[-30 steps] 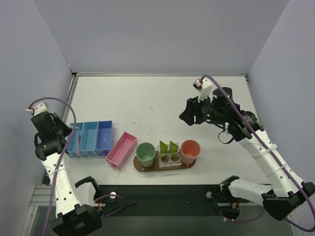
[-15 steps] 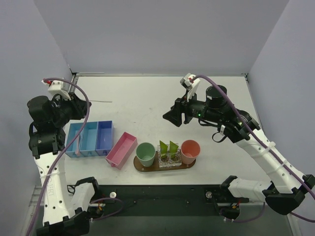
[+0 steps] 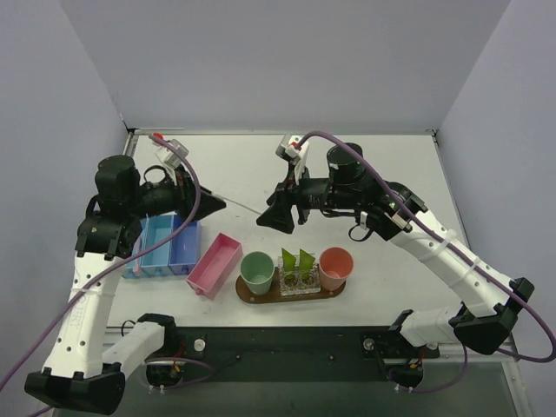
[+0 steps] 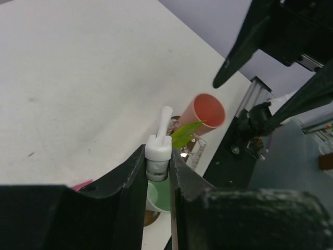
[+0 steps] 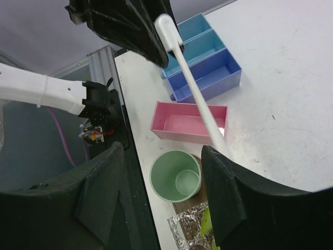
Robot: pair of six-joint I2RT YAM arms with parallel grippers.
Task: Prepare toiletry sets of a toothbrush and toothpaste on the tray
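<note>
Both arms swung inward since prev frame. L gripper (image 3: 208, 204) now faces R gripper (image 3: 274, 217), tips near. L jaws clamp white toothbrush (image 5: 193, 96); its far end reaches R jaws, which stand wide. Wooden tray (image 3: 252, 298) lies below R jaws.

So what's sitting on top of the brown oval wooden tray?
A green cup, a shiny holder with green leaves and a salmon-pink cup stand in a row on the tray. They cover most of its surface; only its edge shows.

No writing, label, brand, number or sign can be read in any view.
</note>
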